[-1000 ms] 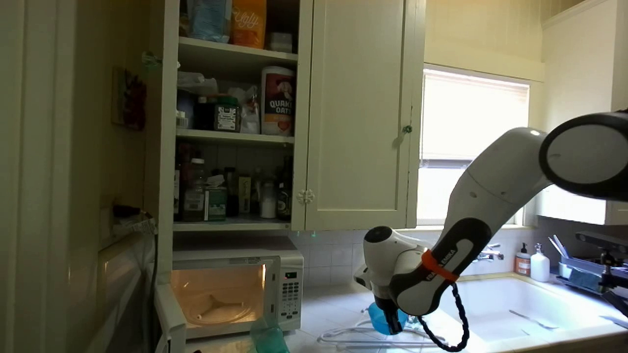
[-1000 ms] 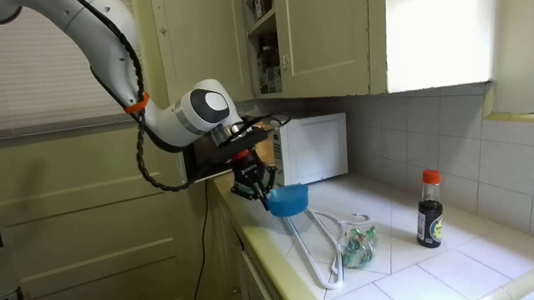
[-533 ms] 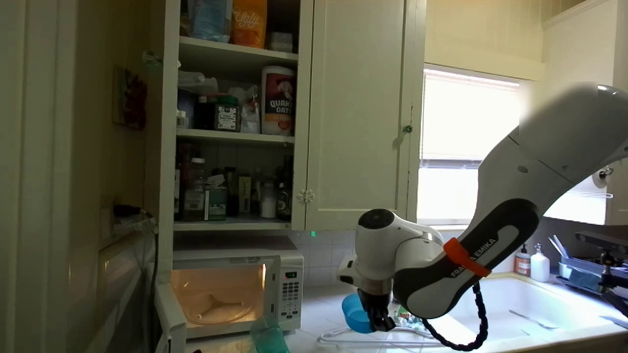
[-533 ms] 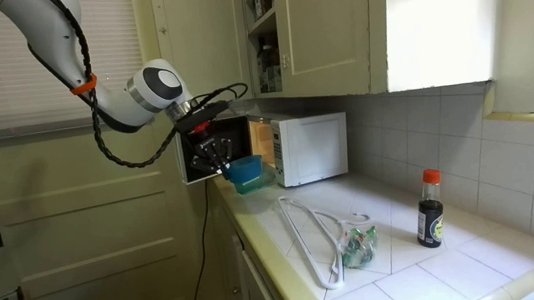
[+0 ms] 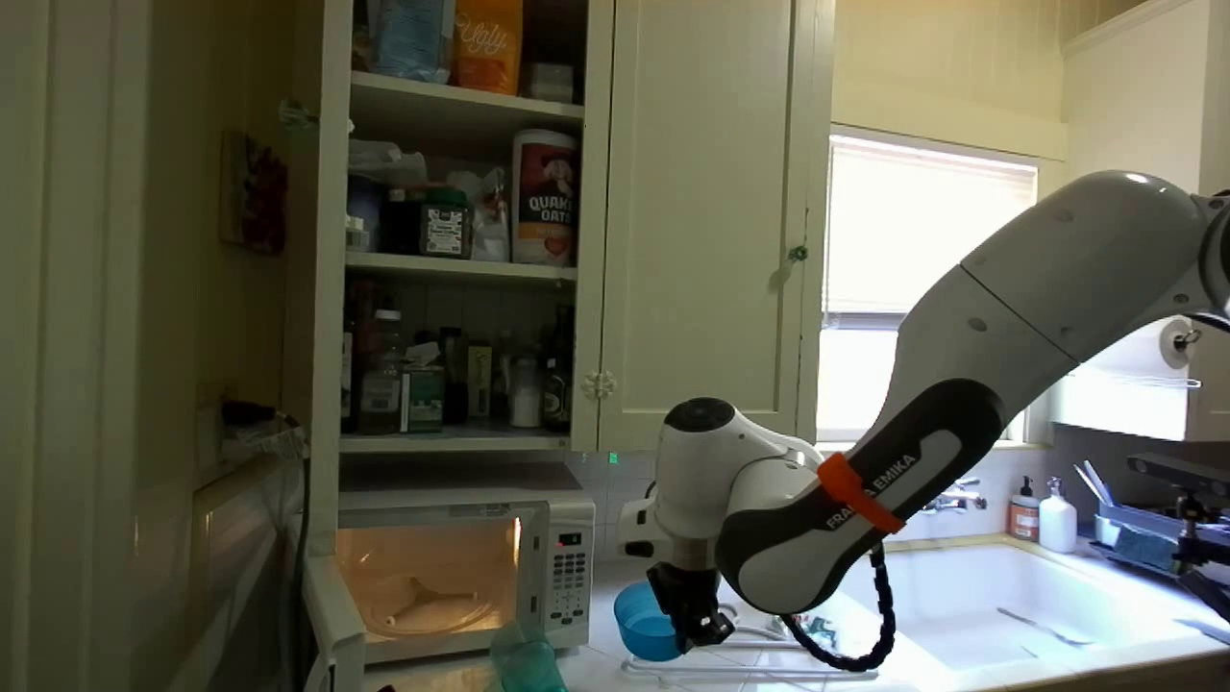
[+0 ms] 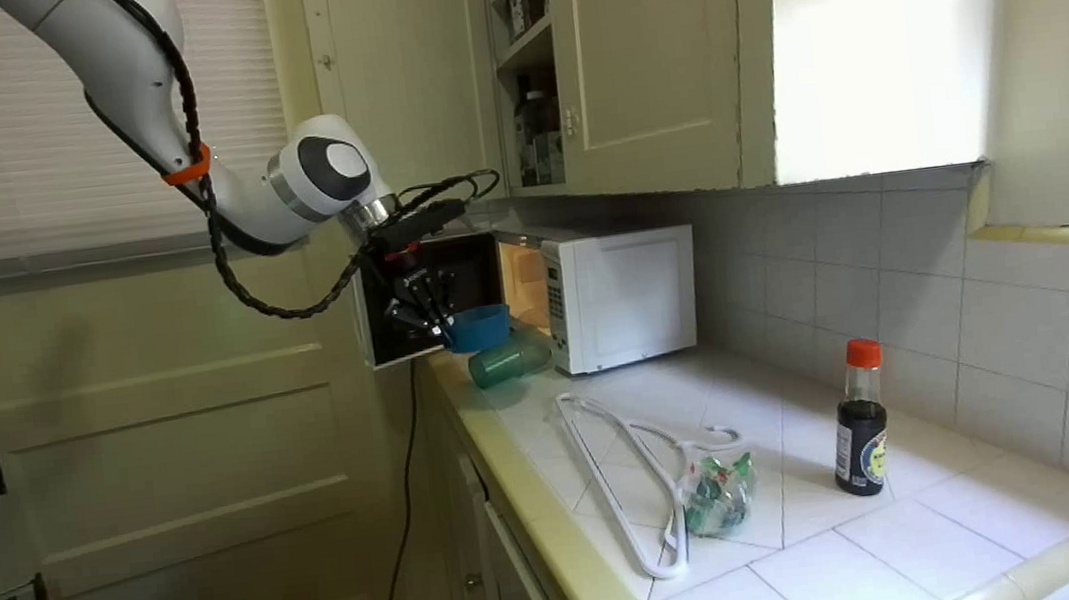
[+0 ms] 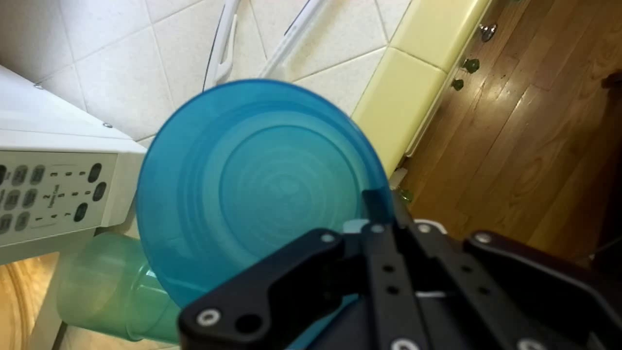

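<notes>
Jaws are pinched tight on the rim of a round see-through blue plastic bowl [image 7: 277, 180], holding it up off the white-tiled, yellow-edged tabletop [image 6: 818, 580]. Right by it there's a see-through green plastic tumbler [image 7: 109, 287] lying on its side, next to a boxy white microwave [image 6: 630, 299] that's lit up inside, door [image 6: 476, 271] open. Bit further along: white plastic hanger [image 7: 294, 40], crumpled clear-and-green plastic bag [image 6: 721, 495] right beside it, then a red-capped bottle of dark liquid [image 6: 859, 429] standing upright. White sink [image 5: 947, 596] sits well apart from the bowl.
</notes>
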Robot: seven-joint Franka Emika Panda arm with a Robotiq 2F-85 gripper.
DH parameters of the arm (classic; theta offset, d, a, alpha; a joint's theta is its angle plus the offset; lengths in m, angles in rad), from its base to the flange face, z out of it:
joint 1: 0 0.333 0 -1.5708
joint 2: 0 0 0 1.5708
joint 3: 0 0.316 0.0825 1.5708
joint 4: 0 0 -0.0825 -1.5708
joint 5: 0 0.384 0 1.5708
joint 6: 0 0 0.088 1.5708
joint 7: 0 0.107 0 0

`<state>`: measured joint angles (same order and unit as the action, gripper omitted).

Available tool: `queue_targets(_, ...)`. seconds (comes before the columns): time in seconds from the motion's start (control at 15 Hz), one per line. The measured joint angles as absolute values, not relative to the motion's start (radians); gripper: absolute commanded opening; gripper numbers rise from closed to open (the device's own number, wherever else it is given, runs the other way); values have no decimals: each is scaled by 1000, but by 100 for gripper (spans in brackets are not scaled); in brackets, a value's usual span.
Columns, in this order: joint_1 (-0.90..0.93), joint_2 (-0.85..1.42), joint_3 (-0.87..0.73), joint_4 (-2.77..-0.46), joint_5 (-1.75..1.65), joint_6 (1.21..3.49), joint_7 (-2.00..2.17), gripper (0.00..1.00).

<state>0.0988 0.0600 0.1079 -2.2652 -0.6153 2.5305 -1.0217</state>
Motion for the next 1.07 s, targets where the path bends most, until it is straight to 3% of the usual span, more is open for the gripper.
queue_targets(0.47, 101, 106, 110, -2196, -623, 2564, -1015, 1)
queue_targets(1.07, 124, 481, 258, -1703, -384, 2528, -1460, 1)
